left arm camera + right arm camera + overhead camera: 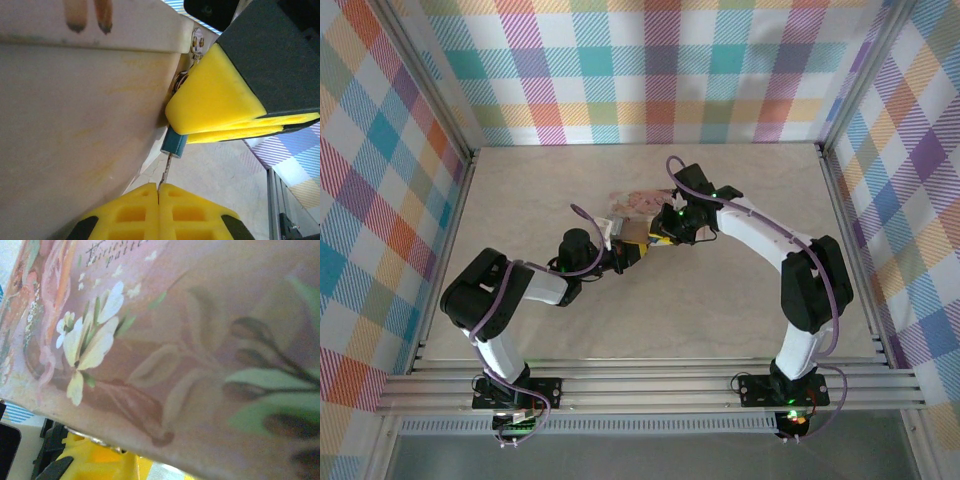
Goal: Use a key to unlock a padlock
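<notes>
The small blue padlock (174,142) hangs at the corner of the pink illustrated tin (75,125), its silvery shackle (179,81) up by the tin's hasp. My right gripper (182,131) is shut on the padlock, its yellow fingers (215,95) covering most of the body. The thin dark key (166,171) is pinched in my shut left gripper (158,192), its tip in the padlock's bottom. From above, the left gripper (625,255) and right gripper (660,238) meet at the tin's (638,205) near edge.
The tin's flowered lid (175,340) lies close before the right wrist camera, with yellow fingers (95,457) below it. Beige table (740,330) stretches around, bounded by aluminium rails (650,385) and plaid walls.
</notes>
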Motion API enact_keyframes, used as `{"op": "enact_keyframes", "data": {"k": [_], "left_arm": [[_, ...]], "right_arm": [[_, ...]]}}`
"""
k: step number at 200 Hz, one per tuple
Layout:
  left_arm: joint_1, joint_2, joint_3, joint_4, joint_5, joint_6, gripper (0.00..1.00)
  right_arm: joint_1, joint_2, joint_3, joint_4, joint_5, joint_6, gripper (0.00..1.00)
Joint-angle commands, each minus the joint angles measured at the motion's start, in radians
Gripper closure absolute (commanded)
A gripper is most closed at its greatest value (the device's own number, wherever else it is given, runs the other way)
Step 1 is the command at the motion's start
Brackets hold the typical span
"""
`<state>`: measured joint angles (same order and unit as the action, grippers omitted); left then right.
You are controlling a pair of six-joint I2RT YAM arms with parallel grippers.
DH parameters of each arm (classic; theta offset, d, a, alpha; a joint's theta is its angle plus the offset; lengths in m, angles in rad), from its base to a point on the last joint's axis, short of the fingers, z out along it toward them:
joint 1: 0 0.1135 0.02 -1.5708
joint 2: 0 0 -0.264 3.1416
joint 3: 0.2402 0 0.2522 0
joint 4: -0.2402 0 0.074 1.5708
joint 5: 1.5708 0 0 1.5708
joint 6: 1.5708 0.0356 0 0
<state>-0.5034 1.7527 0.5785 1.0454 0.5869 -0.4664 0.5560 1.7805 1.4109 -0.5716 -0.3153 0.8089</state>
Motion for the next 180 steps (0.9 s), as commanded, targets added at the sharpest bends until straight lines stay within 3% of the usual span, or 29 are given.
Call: {"op": "enact_keyframes", "data": {"k": [1, 180], "left_arm": [[0.000, 0.019, 0.009, 0.073, -0.004, -0.012, 1.00], [-0.006, 0.087, 0.080, 0.082, -0.005, -0.043, 1.00]], "right_arm": [[0.012, -0.046, -0.003, 0.054, -0.112, 0.014, 1.00], [0.015, -0.033, -0.023, 0.071, -0.168, 0.019, 1.00]]}}
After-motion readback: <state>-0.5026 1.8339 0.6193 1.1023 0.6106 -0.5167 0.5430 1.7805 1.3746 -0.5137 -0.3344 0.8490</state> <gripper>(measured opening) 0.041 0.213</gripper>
